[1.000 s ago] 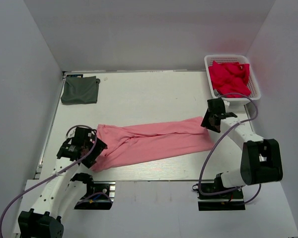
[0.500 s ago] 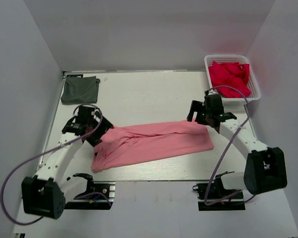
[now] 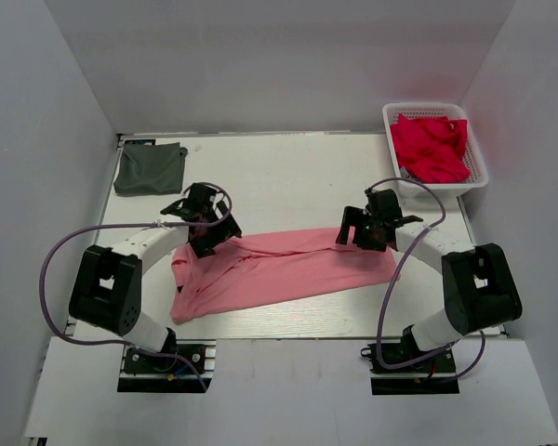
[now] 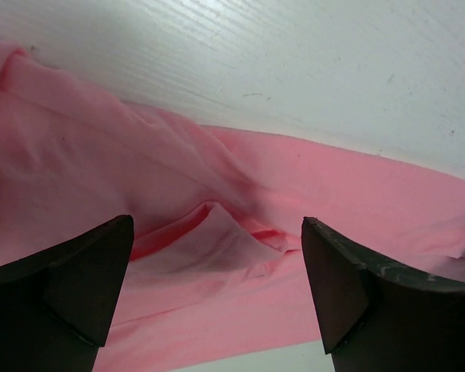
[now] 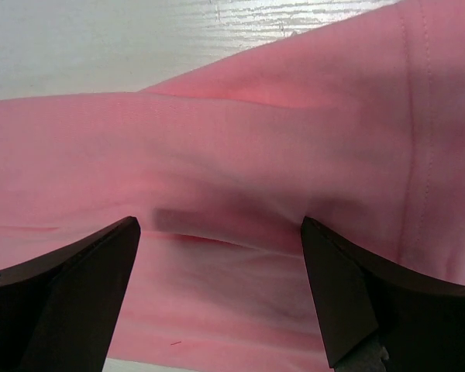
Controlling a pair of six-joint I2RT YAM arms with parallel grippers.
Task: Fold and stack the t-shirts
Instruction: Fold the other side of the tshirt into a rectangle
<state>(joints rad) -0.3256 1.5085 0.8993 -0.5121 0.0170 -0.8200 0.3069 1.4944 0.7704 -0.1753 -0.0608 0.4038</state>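
I am watching the left hand hanging spread wide and released, with nothing caught in it. It is hovering over a raised wrinkle in the pink t-shirt, and I cannot tell whether it is touching the cloth. The right hand is standing just as wide, also released. Only flat pink cloth is showing in its gap, close to a stitched hem at the right of that view.

From above, I am seeing the left hand over the shirt's far left corner and the right hand over its far edge toward the right end. The shirt is lying as a long, rumpled band across the middle of the counter, slanting down toward the near left. The grey t-shirt is sitting folded in the far left corner, well apart from both hands. A white basket is holding red cloth at the far right corner.
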